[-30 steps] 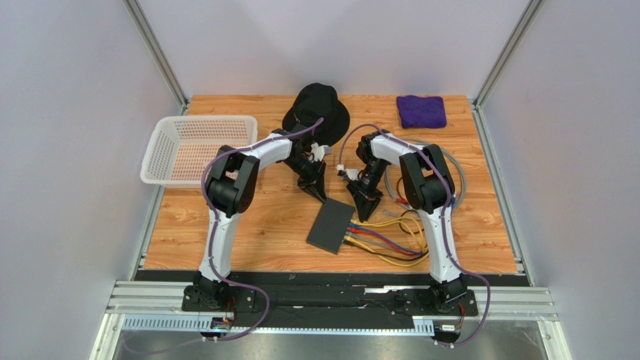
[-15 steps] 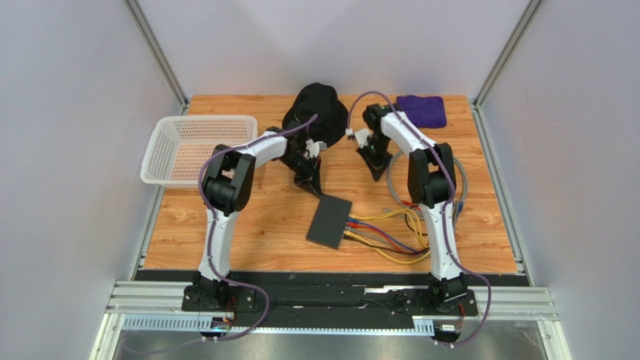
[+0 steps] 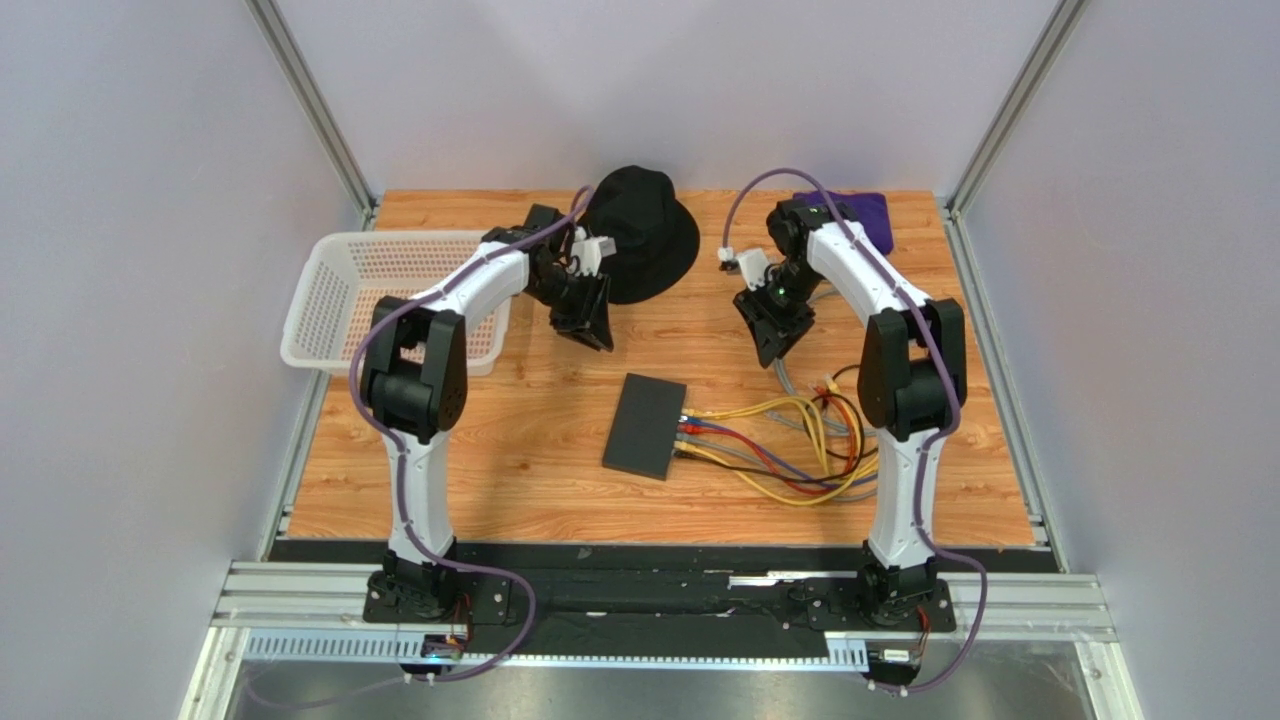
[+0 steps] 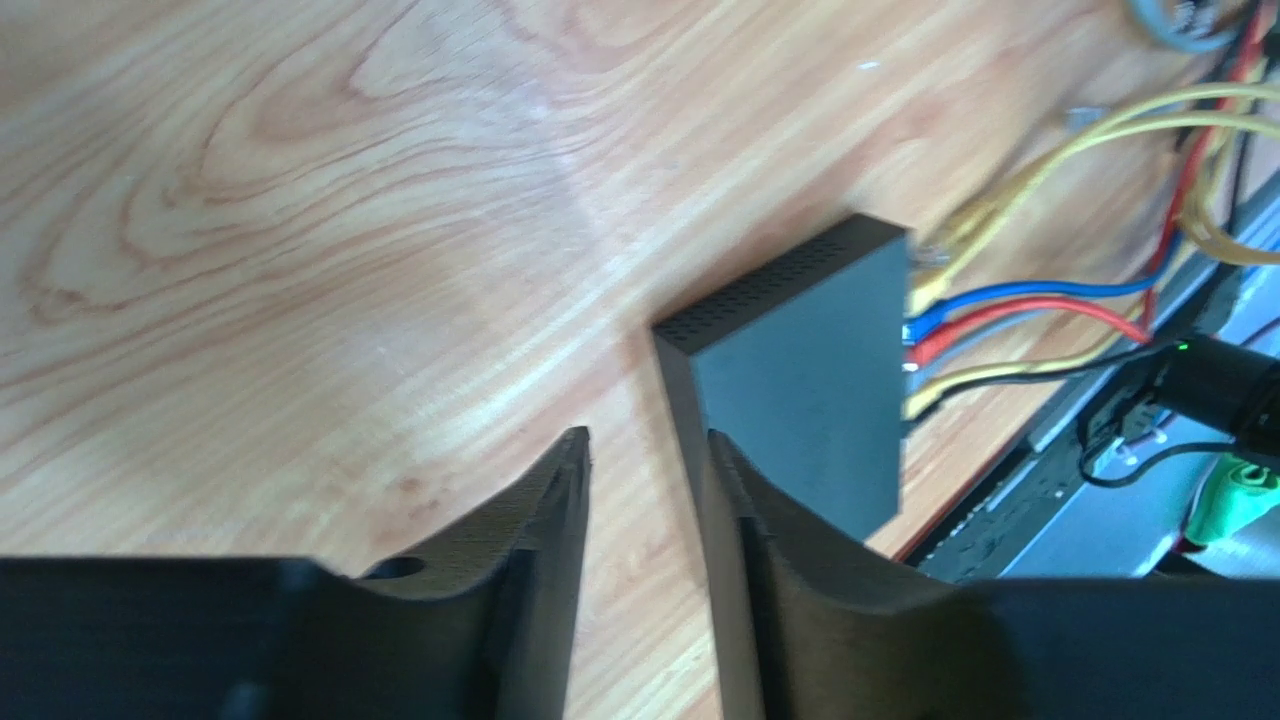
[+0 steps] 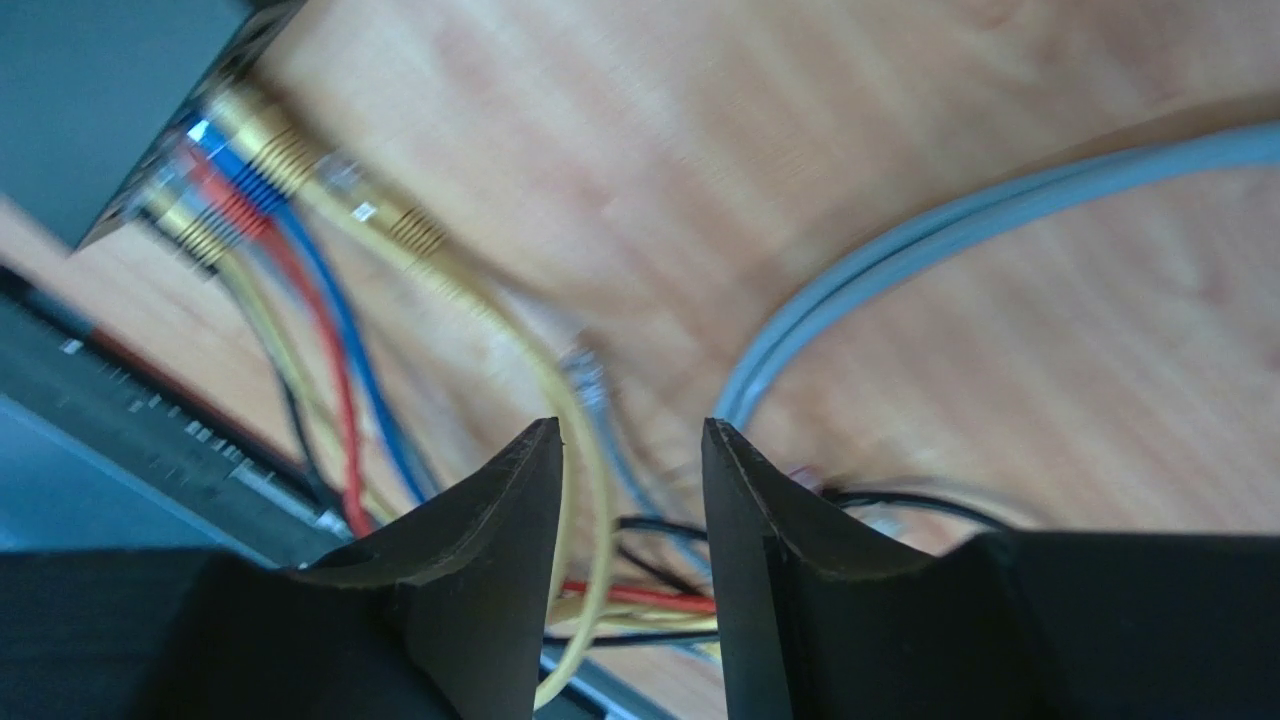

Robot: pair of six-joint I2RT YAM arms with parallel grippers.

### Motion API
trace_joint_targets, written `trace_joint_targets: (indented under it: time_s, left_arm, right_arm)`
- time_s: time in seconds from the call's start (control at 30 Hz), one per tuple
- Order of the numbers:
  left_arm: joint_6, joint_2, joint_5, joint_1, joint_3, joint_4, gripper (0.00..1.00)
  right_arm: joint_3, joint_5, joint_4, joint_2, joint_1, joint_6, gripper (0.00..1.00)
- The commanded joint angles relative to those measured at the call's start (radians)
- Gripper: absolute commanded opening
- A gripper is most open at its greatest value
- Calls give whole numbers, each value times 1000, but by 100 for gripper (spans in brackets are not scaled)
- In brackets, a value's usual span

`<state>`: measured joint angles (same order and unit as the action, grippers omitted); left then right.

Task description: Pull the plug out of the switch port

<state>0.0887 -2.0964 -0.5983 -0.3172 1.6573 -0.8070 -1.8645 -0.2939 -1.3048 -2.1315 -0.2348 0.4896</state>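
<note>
The switch [image 3: 646,426] is a flat black box lying on the wooden table, also in the left wrist view [image 4: 812,375]. Yellow, red and blue plugs [image 4: 923,321] sit in the ports on its right edge, and their cables [image 3: 766,450] trail off to the right. My left gripper [image 3: 588,321] hangs behind the switch and to its left, open and empty [image 4: 646,438]. Behind the cables, my right gripper [image 3: 777,339] is also open [image 5: 631,432], holding nothing. Through its gap I see cables lying below. The switch's plugged edge [image 5: 211,165] shows at the upper left of the right wrist view.
A black bucket hat [image 3: 643,225] lies at the back centre beside my left wrist. A white mesh basket [image 3: 349,300] stands at the left edge. A purple cloth [image 3: 863,213] lies at the back right. A grey cable [image 5: 977,225] loops on the table by the right arm.
Both grippers have drawn back from the switch toward the rear of the table and their jaws have parted. The switch has shifted slightly back and left.
</note>
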Motion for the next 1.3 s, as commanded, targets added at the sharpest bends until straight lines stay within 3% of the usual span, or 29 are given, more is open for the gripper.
trace_joint_targets:
  time_s: [0.0, 0.13, 0.37, 0.53, 0.6, 0.7, 0.73, 0.77, 0.83, 0.97, 1.1, 1.27]
  left_arm:
    - [-29, 119, -23, -13, 12, 19, 47]
    - [-17, 70, -86, -23, 18, 25, 49]
    - [-32, -37, -117, -34, 84, -21, 44]
    - [-30, -59, -136, -34, 64, -27, 52]
    - [-21, -63, -135, -36, 42, -29, 62]
    - [-26, -63, -138, -43, 1, -35, 66]
    - [-26, -62, -135, -45, -10, -37, 66]
    - [-29, -59, -132, -48, -23, -40, 66]
    - [-44, -59, -115, -51, -47, -53, 68]
    - [-87, -63, -130, -59, -44, -87, 68]
    - [-75, -174, -100, -59, 62, -210, 65]
    - [-27, -146, -94, -62, -22, -113, 63]
  right_arm:
    - [95, -123, -39, 169, 9, 33, 44]
    - [168, -126, -36, 255, 8, 59, 44]
    - [248, -301, -24, 294, -47, 41, 44]
    - [200, -392, 47, 181, -52, -5, 51]
    - [144, -427, 58, 110, -52, -6, 53]
    - [93, -479, 56, 35, -52, 9, 56]
    - [91, -497, 56, 22, -54, 15, 58]
    - [93, -528, 53, 12, -52, 23, 71]
    - [99, -550, 53, -19, -54, 29, 78]
    - [105, -612, 61, -51, -66, -48, 82]
    - [178, -513, 130, 16, -101, -105, 81]
    - [309, -282, 234, 162, -113, -138, 75]
